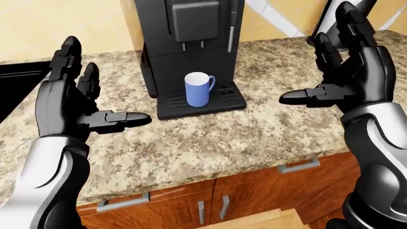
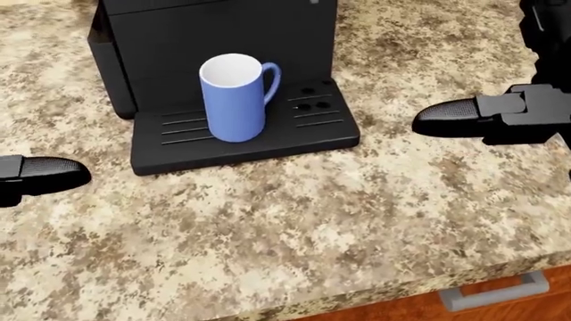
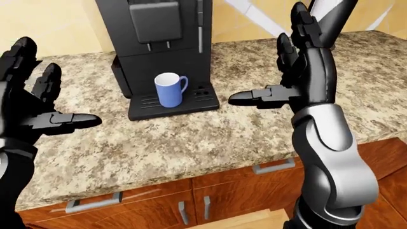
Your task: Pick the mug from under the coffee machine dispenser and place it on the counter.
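Observation:
A blue mug (image 1: 198, 89) with a white inside stands upright on the drip tray (image 2: 241, 140) of a black coffee machine (image 1: 187, 33), under its dispenser, handle to the right. My left hand (image 1: 79, 98) is open, raised over the granite counter (image 1: 210, 138) to the left of the machine. My right hand (image 1: 334, 78) is open, raised to the right of the machine, thumb pointing toward the mug. Neither hand touches the mug. In the head view only the two thumbs, left (image 2: 40, 175) and right (image 2: 473, 117), and part of my right hand's fingers show.
Wooden cabinet doors with metal handles (image 1: 124, 202) sit below the counter edge. A black stove edge (image 1: 19, 78) shows at the left. A dark object (image 1: 330, 19) stands at the top right behind my right hand. A yellow wall rises behind.

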